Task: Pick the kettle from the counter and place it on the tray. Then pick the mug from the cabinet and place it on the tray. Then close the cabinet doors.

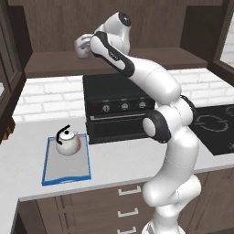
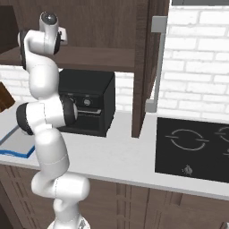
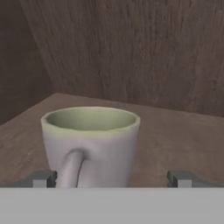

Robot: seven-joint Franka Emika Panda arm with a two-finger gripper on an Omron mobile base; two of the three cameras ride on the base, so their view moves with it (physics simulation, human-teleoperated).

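Reaching into the cabinet [image 1: 114, 27] for the mug [image 3: 91, 144] is the step in hand, judged from how things lie. Kettle [image 1: 67, 140] is already set on the tray [image 1: 66, 176], at its far end, upright, black handle up; tray sits on the counter [image 1: 119, 162] just left of the black oven [image 1: 119, 109]. So 1st part looks done, 2nd part under way, doors not yet dealt with.

Mug is seen close in the hand view: upright on the wooden cabinet shelf [image 3: 175, 131], greenish inside, loop handle turned toward the camera & a bit left of centre. Gripper [image 3: 111, 178] is spread wide, the two fingertips [image 3: 43, 178] seen low in that view, one either side of the mug, w/ a clear gap only on the right, the left tip right at the mug's edge; nothing pinched. Whether the tips are level w/ the mug body or short of it can't be told for sure.

In the left base view the arm is stretched up & back, hand at shelf height above the oven. In the right base view a cabinet door [image 2: 150, 67] stands open, edge-on, grey bar handle [image 2: 157, 62] on it.

Next move, as a judgement: a short advance so the body is bracketed, then a squeeze across the mug wall. Handle faces the hand, so it may foul one finger or twist the mug when pinched. After that a lift clear of the shelf edge is needed before the swing down to the bare near part of the tray.
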